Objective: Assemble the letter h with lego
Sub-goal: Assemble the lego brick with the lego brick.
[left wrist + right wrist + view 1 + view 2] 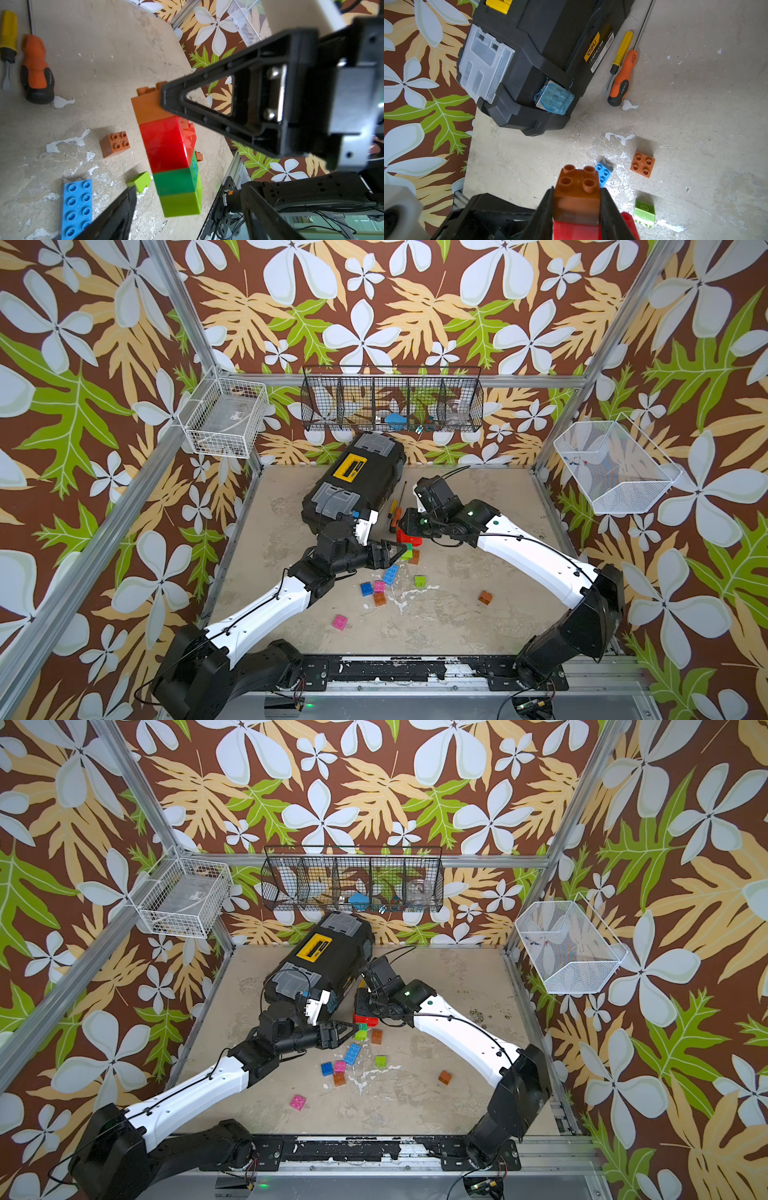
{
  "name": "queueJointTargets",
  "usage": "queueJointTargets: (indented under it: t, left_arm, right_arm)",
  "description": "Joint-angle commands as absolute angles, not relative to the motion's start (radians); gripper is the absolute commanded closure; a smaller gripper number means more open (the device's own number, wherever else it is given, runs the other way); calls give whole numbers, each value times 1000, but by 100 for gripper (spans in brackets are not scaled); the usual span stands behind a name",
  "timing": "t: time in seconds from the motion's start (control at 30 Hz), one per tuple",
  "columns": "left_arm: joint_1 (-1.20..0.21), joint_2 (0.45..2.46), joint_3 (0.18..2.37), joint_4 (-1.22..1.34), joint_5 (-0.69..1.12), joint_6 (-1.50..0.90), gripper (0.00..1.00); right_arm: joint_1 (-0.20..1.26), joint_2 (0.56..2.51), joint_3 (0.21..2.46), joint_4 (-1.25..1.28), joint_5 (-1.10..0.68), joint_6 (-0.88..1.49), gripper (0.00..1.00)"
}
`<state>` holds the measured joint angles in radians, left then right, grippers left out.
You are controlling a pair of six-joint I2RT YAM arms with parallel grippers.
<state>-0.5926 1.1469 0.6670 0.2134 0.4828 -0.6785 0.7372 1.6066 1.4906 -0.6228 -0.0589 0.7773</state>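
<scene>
Farthest from the toolbox (353, 485), out toward the robot's base, we note a lone pink brick (340, 622), studs up. Closer to the toolbox is a loose cluster. It holds an orange-brown brick (379, 599), a small blue brick (366, 588), a second pink brick (379, 585), a long blue brick (390, 574) with two rows of studs, and a lime brick (419, 581) tipped on its side. Another orange-brown square (485, 597) sits well apart from the toolbox, off to the robot's right.

Just off the toolbox's near corner is the brick column (168, 149). It runs orange-brown at one end, then glossy see-through red, dark green, and lime at the other end, all snapped together, with the red part sticking out sideways. It is held clear of the table.

The right gripper (577, 197) is clamped on the column's orange-brown end, a finger on each side face, with the studs past the fingertips. The left gripper (400, 551) has its fingers wide apart, with the column lying between them. A third orange-brown piece (414, 557) rests near the column.

Along the toolbox's right flank lie an orange-handled screwdriver (397, 519) and a yellow-handled screwdriver (392, 508).
</scene>
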Motion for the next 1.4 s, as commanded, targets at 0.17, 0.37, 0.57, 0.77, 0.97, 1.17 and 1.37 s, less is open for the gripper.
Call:
queueJointTargets:
  t: [0.17, 0.37, 0.57, 0.77, 0.97, 1.17, 1.37]
  left_arm:
    - [-604, 1200, 699, 224, 466, -714, 20]
    - [-609, 1217, 699, 229, 437, -755, 36]
    - [-609, 1224, 701, 247, 435, -807, 48]
    - [-609, 1232, 707, 249, 443, -839, 58]
    - [-609, 1217, 709, 247, 436, -844, 70]
    - [-609, 1191, 704, 253, 423, -835, 77]
    - [-609, 1178, 701, 266, 410, -771, 77]
  right_arm:
    - [754, 1607, 1495, -592, -72, 769, 67]
    - [764, 1612, 1499, -589, -67, 764, 68]
    - [769, 1609, 1489, -591, -64, 762, 68]
    - [787, 1608, 1492, -596, -41, 753, 68]
    - [803, 1602, 1486, -626, -23, 732, 68]
    - [830, 1578, 1448, -632, -22, 731, 67]
    - [833, 1544, 1446, -634, -12, 721, 55]
